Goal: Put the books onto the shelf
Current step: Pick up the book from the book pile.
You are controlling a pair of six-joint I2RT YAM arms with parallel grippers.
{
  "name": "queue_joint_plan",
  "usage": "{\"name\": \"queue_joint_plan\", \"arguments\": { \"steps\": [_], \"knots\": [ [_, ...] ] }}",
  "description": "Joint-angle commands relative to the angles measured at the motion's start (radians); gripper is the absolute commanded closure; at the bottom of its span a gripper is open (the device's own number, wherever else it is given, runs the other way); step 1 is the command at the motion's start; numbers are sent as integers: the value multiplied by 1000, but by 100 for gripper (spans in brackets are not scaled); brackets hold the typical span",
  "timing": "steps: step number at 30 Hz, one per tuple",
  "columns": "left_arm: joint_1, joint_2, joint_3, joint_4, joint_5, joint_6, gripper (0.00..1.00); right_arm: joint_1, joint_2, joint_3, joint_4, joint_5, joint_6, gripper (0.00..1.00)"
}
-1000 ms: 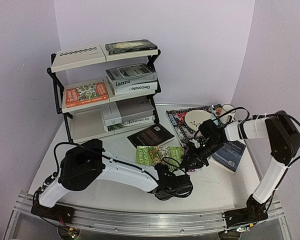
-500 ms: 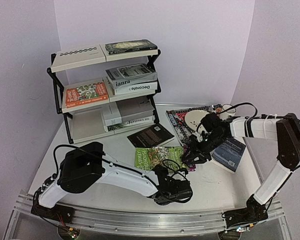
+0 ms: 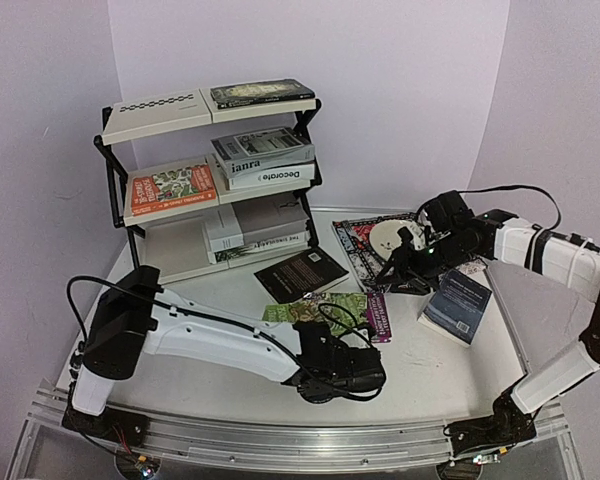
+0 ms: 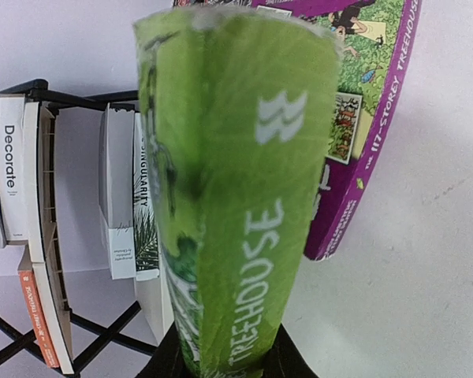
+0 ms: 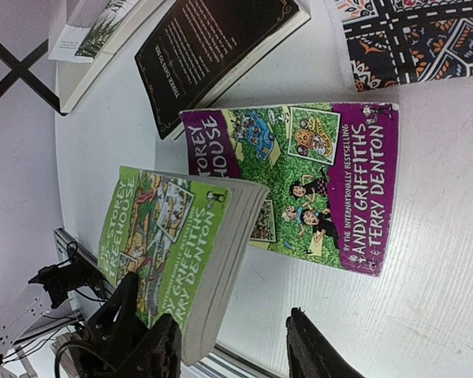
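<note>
Right gripper [image 3: 392, 278]: withdrawn from green book [image 3: 305, 310] toward placemat [image 3: 352, 236].
Top: left gripper [image 3: 327, 352] nearer; shelf [image 3: 210, 105] beyond-left, black book [image 3: 302, 270] between.
Left wrist: clamped on green book's end, long axis upright, shelf ahead-left.
Right wrist: jaws apart, empty; purple book [image 5: 299, 181] flat, away from shelf.
</note>
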Motion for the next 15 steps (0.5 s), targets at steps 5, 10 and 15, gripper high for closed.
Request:
{"name": "queue_joint_plan", "arguments": {
  "steps": [5,10,15],
  "knots": [
    [-2,-194,88,-300,-105,-135,100,-5,-41,31,-56,30,-22,54],
    [6,-269,130,-401,-165,-160,100,-5,-46,33,-56,25,-22,54],
    [18,-357,120,-407,-290,-108,100,-5,-45,22,-55,13,-19,54]
  ]
}}
